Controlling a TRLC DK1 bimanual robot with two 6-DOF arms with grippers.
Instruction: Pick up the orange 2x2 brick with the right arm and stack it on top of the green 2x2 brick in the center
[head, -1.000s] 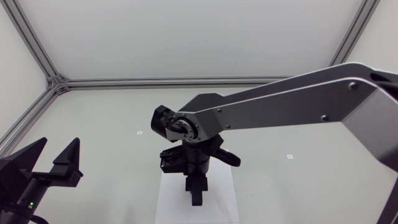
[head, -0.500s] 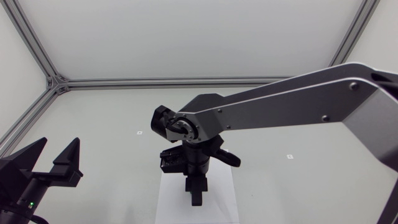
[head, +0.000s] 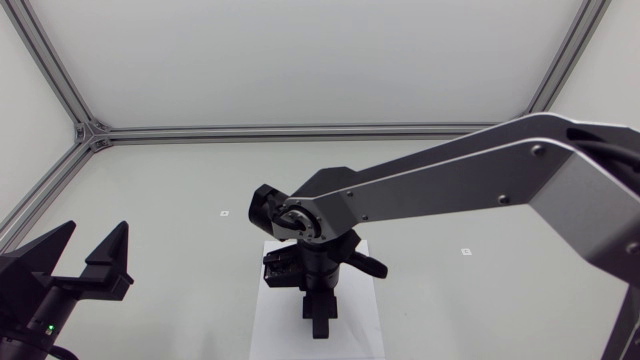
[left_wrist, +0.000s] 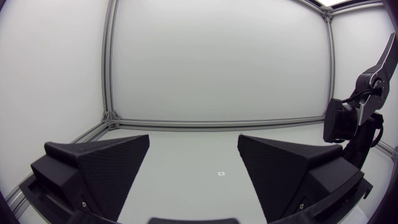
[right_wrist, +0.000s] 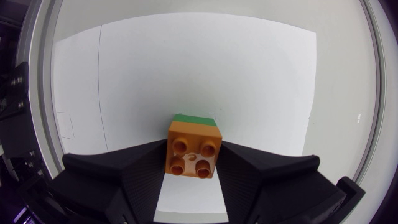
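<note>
Your right arm (head: 450, 180) reaches over the green 2x2 brick (right_wrist: 194, 120), which sits on a white sheet (head: 270, 332). Your left gripper (head: 96, 228) waits well apart from that brick, fingers spread wide and empty. Your right gripper (right_wrist: 193, 165) has let go of the orange 2x2 brick (right_wrist: 193, 148), which sits directly on the green one, with the fingers still on both sides.

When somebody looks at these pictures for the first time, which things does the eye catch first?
The orange brick, between the right gripper's loosened fingers, is directly above the green brick, of which only an edge shows. The long silver right arm extends over the white sheet in the middle, while the left gripper stands open near the left edge.
</note>
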